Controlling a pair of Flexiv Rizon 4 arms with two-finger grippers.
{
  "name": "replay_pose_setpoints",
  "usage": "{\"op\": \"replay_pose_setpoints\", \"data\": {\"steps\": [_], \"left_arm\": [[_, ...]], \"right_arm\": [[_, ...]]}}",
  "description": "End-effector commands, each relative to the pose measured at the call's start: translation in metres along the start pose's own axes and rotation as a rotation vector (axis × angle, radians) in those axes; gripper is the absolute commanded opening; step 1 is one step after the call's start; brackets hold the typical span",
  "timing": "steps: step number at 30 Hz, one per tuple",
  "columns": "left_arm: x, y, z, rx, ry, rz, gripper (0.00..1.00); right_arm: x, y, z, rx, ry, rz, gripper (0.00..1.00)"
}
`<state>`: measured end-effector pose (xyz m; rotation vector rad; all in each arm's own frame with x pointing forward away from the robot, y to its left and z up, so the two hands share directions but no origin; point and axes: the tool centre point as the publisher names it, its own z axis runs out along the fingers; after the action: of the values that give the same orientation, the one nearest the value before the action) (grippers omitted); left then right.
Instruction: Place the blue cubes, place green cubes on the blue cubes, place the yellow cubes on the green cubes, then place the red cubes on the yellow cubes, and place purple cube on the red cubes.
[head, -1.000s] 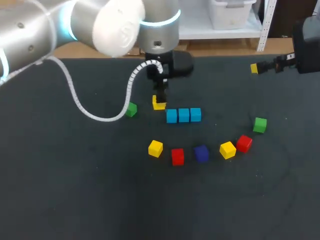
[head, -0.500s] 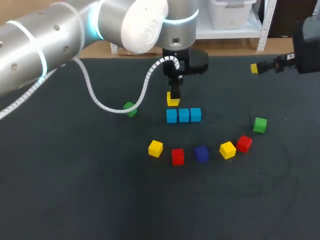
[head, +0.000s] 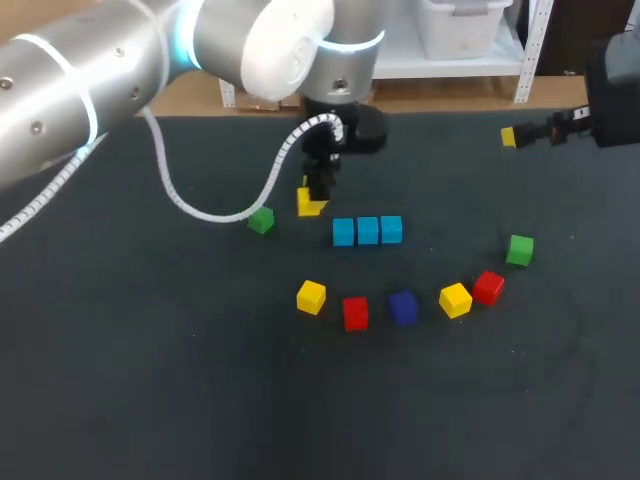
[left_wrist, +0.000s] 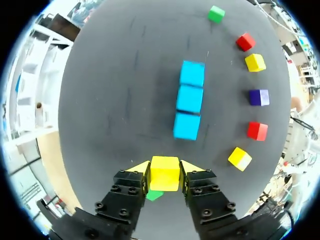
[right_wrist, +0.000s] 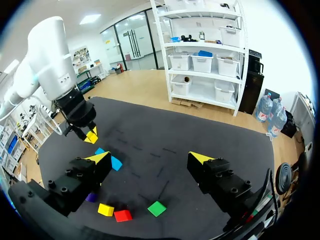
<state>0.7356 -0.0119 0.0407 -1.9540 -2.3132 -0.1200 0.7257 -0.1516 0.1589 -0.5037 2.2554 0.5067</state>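
In the head view, the left gripper (head: 318, 194) is clenched on a yellow cube (head: 309, 206). It holds the cube just beside the left end of the blue row (head: 367, 231), with a green cube (head: 261, 221) near on the other side. No green sits on the blue, so the main danger is order: set on the row now, this yellow would spoil the layers and have to be lifted off again. The second green cube (head: 519, 250) lies well apart, on the right arm's side. In the left wrist view, the yellow cube (left_wrist: 165, 173) is pinched from two sides, out at the very tips. I judge that hold shallow: a quick swing or a bump could twist the cube or let it slip. A falling cube could knock the three blues, which touch in a line ahead of the gripper, out of line. The near green cube (left_wrist: 154, 195) shows partly under the gripper, so a straight descent here could land on it or shove it away. In the right wrist view, the right gripper (right_wrist: 150, 159) is released, its fingers wide apart with nothing between them, well above the table. The second green cube (right_wrist: 157, 208) lies below it. If both arms go for the row at once, they could collide.
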Motion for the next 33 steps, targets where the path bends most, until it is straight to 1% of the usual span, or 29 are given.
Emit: {"op": "replay_pose_setpoints", "data": {"steps": [1, 2, 7, 10, 13, 15, 18, 25, 29, 33], "left_arm": [[0.013, -0.002, 0.015, 0.01, -0.023, -0.021, 0.0], [0.014, -0.002, 0.017, 0.024, -0.035, -0.033, 0.0], [0.021, 0.002, 0.031, 0.019, -0.053, -0.093, 0.0], [0.021, -0.001, 0.036, 0.022, -0.04, -0.095, 0.0], [0.021, -0.007, 0.038, 0.051, -0.042, -0.104, 0.0], [0.021, -0.017, 0.036, 0.071, -0.056, -0.073, 0.0], [0.024, -0.026, 0.036, 0.088, -0.061, -0.067, 0.0], [0.034, -0.036, 0.044, 0.096, -0.039, -0.076, 0.0], [0.036, -0.046, 0.048, 0.102, -0.039, -0.079, 0.0], [0.037, -0.051, 0.05, 0.106, -0.046, -0.092, 0.0]], "right_arm": [[0.0, 0.002, -0.001, 0.007, 0.0, 0.0, 1.0], [0.0, 0.002, -0.001, 0.007, 0.0, 0.0, 1.0], [0.0, 0.002, -0.001, 0.007, 0.0, 0.0, 1.0], [0.0, 0.002, -0.001, 0.007, 0.0, 0.0, 1.0], [0.0, 0.002, -0.001, 0.007, 0.0, 0.0, 1.0], [0.0, 0.002, -0.001, 0.007, 0.0, 0.0, 1.0], [0.0, 0.002, -0.001, 0.007, 0.0, 0.0, 1.0], [0.0, 0.002, -0.001, 0.007, 0.0, 0.0, 1.0], [0.0, 0.002, -0.001, 0.007, 0.0, 0.0, 1.0], [0.0, 0.002, -0.001, 0.007, 0.0, 0.0, 1.0]]}}
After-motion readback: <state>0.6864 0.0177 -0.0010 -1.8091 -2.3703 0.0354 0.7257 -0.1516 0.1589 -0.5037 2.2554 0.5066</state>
